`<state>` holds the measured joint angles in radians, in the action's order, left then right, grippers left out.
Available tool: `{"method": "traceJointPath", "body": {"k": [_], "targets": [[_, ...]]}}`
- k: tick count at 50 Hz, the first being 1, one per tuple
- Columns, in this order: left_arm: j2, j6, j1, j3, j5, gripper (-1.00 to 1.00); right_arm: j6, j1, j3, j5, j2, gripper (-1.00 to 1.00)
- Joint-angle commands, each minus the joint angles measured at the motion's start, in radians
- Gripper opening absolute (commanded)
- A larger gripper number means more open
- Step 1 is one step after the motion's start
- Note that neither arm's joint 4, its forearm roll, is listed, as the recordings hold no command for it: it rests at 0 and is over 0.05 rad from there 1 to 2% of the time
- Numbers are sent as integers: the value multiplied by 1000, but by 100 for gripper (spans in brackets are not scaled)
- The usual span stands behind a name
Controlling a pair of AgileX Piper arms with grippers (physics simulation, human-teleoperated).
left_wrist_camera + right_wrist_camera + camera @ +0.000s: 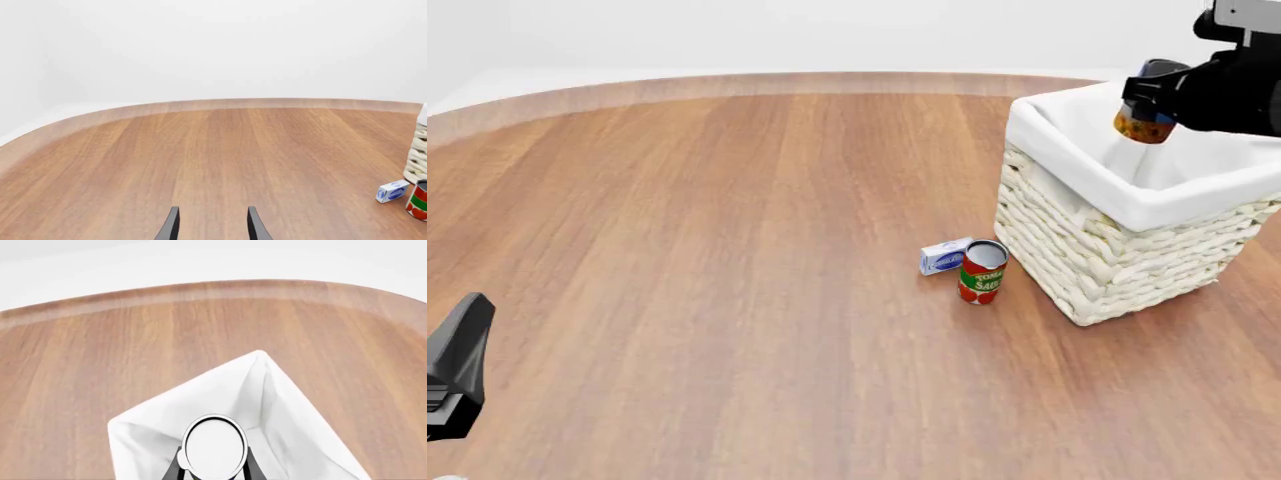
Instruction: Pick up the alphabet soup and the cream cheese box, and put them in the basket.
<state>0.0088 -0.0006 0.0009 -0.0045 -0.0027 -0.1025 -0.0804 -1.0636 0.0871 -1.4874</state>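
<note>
A: Front view, near to far: left gripper [454, 365] idle at the table's [694, 250] near edge, fingers spread with nothing between them. Cheese box [945, 256] lies just beside the tomato can [982, 272], near the basket [1121, 250].

B: Farther off?

A: Right gripper [1154, 105] pinches the soup can [1141, 125] above the basket. Placing step. Next: release inside, then fetch the box.

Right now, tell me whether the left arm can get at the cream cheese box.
Probably yes. The left gripper is open and holds nothing, and bare table lies between it and the cream cheese box; only the tomato can crowds its far side.
</note>
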Motion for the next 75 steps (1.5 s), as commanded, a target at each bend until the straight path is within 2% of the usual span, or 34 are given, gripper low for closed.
{"method": "traceJointPath", "body": {"k": [1, 49, 50, 70, 75], "targets": [[0, 0, 0, 0, 0, 100, -10, -4, -2, -17, -20, -100], [0, 0, 0, 0, 0, 100, 16, -24, -10, -33, -68, -100], [0, 0, 0, 0, 0, 100, 16, -23, -10, -32, -68, 100], [0, 0, 0, 0, 0, 100, 21, -13, -21, -15, -37, 100], [0, 1, 0, 0, 0, 100, 38, 6, -45, -9, -17, 100]]}}
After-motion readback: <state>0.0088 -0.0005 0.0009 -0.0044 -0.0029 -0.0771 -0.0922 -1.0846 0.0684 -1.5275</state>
